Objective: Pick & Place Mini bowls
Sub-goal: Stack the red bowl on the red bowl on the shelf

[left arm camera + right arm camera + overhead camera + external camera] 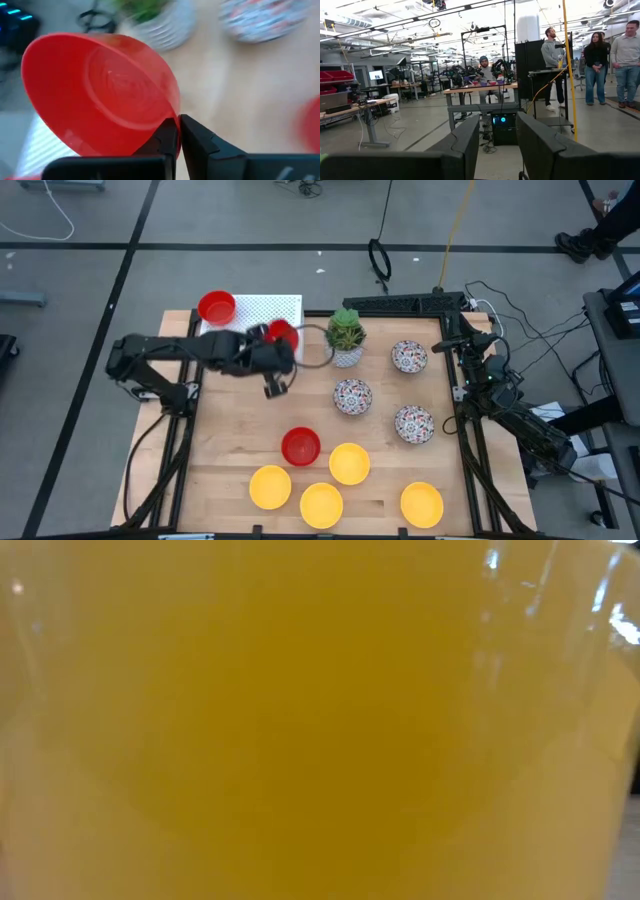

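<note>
My left gripper (272, 358) reaches from the table's left and is shut on a glossy red mini bowl (283, 333), near the white perforated mat (262, 309). A second red bowl (216, 307) sits on that mat, and a third (300, 446) stands on the wood near the middle. Several yellow bowls (349, 463) are grouped along the near edge. Three floral bowls (352, 395) stand at centre-right. One yellow bowl (320, 720) fills the low view. My right gripper (497, 125) waits open at the table's right edge, facing the room. My left gripper pinches the red bowl's rim (172, 107), apparently with one finger (166, 136) on the inner side and the other (197, 136) on the outer wall. The bowl (100, 95) is tipped on its side with its opening toward the wrist camera, seemingly lifted clear of the table.
A white pot with a green plant (346, 335) stands just right of the held bowl. A cable loop on my left arm shows beside it. Bare wood shows left of centre (230, 430). People (600, 60) stand in the room beyond the table.
</note>
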